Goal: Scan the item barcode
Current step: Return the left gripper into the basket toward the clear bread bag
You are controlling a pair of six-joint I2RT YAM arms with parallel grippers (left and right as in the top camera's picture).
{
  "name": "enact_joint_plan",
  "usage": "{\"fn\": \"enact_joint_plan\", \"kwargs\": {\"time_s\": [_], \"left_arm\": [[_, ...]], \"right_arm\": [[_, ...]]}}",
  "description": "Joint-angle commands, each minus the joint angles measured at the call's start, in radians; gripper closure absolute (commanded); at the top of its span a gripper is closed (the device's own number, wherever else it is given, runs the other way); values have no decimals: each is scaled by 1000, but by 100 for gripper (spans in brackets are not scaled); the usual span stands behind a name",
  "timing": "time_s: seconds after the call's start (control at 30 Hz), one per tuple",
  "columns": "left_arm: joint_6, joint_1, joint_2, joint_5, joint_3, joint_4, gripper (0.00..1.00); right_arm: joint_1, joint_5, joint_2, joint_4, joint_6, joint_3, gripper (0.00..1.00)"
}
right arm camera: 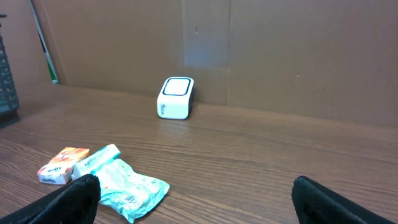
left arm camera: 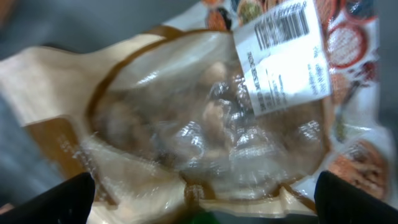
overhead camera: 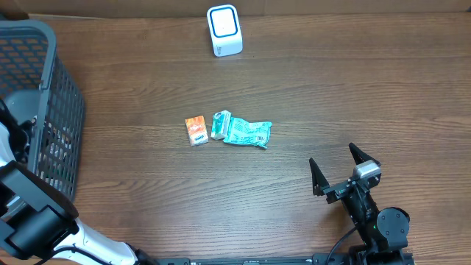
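In the left wrist view a clear and tan food pouch point(left arm camera: 186, 118) fills the frame, with a white barcode label point(left arm camera: 283, 53) at its upper right. My left gripper point(left arm camera: 202, 202) is open, its black fingertips point(left arm camera: 56, 199) wide apart at the pouch's lower corners, gripping nothing. In the overhead view the left arm reaches into the grey basket point(overhead camera: 70, 96). The white scanner point(overhead camera: 224, 30) stands at the table's far edge. My right gripper point(overhead camera: 333, 156) hovers open and empty at the near right.
An orange box point(overhead camera: 196, 130), a teal box point(overhead camera: 220, 124) and a teal pouch point(overhead camera: 248, 133) lie together mid-table. From the right wrist the scanner point(right arm camera: 176, 98) stands before a cardboard wall, and the teal pouch point(right arm camera: 134, 190) lies near the left finger.
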Motion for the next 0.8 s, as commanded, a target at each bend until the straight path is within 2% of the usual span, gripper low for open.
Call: {"fn": "enact_joint_plan", "kwargs": {"time_s": [0.0, 0.27, 0.4, 0.53, 0.63, 0.73, 0.77], "left_arm": [[91, -6, -11, 13, -86, 80, 3], [138, -6, -10, 12, -205, 253, 0], [183, -6, -10, 13, -253, 314, 6], [186, -6, -10, 13, -295, 370, 18], [186, -7, -10, 16, -316, 398, 32], [186, -6, -10, 21, -318, 405, 52], [186, -6, -10, 24, -318, 409, 64]], "right_arm": [[-1, 0, -12, 7, 3, -11, 0], [-1, 0, -12, 7, 3, -11, 0], [-1, 0, -12, 7, 3, -11, 0], [-1, 0, -12, 7, 3, -11, 0], [-1, 0, -12, 7, 3, -11, 0], [-1, 0, -12, 7, 3, -11, 0], [-1, 0, -12, 7, 3, -11, 0]]}}
